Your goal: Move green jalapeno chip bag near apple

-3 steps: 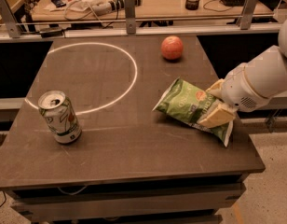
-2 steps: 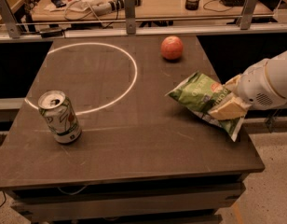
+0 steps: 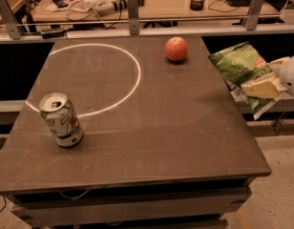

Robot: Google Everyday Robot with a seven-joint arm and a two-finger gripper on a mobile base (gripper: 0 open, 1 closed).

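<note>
The green jalapeno chip bag (image 3: 237, 66) is held in the air at the table's right edge, tilted, its lower end hanging past the edge. My gripper (image 3: 267, 82) is at the far right, its pale fingers (image 3: 261, 87) shut on the bag's right part. The reddish-orange apple (image 3: 176, 49) sits on the table near the far edge, to the left of the bag and apart from it.
A white-and-green soda can (image 3: 61, 119) stands upright at the front left of the dark table (image 3: 152, 142). A white circle (image 3: 132, 75) is painted on the table's far left. A rail and a cluttered desk (image 3: 132, 4) run behind.
My gripper has lifted the chip bag off the table and carried it right and toward the far side, to the table's right edge. The apple and can have not moved.
</note>
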